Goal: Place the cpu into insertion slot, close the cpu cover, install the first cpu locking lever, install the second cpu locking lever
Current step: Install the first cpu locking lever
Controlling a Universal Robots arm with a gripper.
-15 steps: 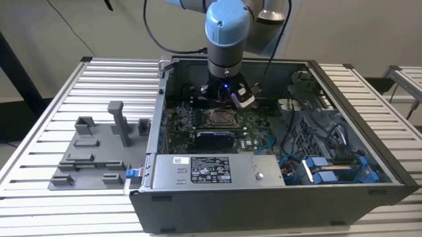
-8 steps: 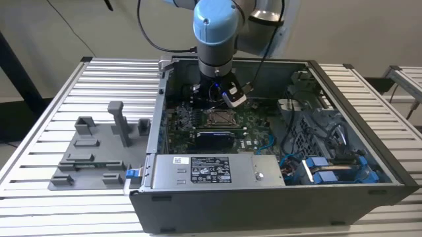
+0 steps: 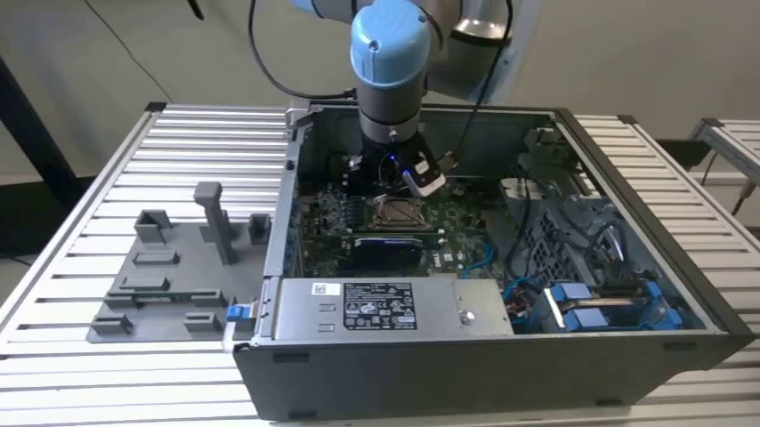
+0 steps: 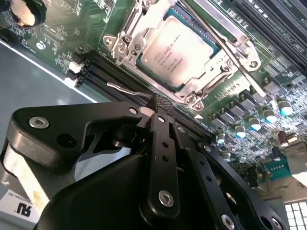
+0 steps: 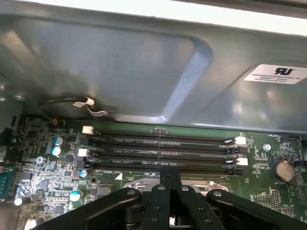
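Note:
The cpu [image 4: 180, 50] lies silver side up in the insertion slot [image 3: 398, 211] on the green board. The cpu cover [image 4: 204, 81] is down, framing the chip. One thin wire locking lever [image 4: 125, 88] juts out sideways from the socket's edge, and its free end sticks out beyond my fingertips; whether they touch it I cannot tell. Another lever [image 4: 230, 55] runs along the socket's far side. My gripper [image 4: 158, 101] is shut with its black fingers pressed together, and it hangs low over the board beside the socket [image 3: 386, 189], close to the memory slots [image 5: 168, 173].
Long black memory slots [image 5: 163, 148] run beside the socket, with the grey case wall [image 5: 144, 72] just beyond. A power supply [image 3: 380, 307] sits at the case front and a drive cage with blue parts [image 3: 594, 307] to the exterior view's right. A grey fixture plate [image 3: 178, 267] lies outside the case.

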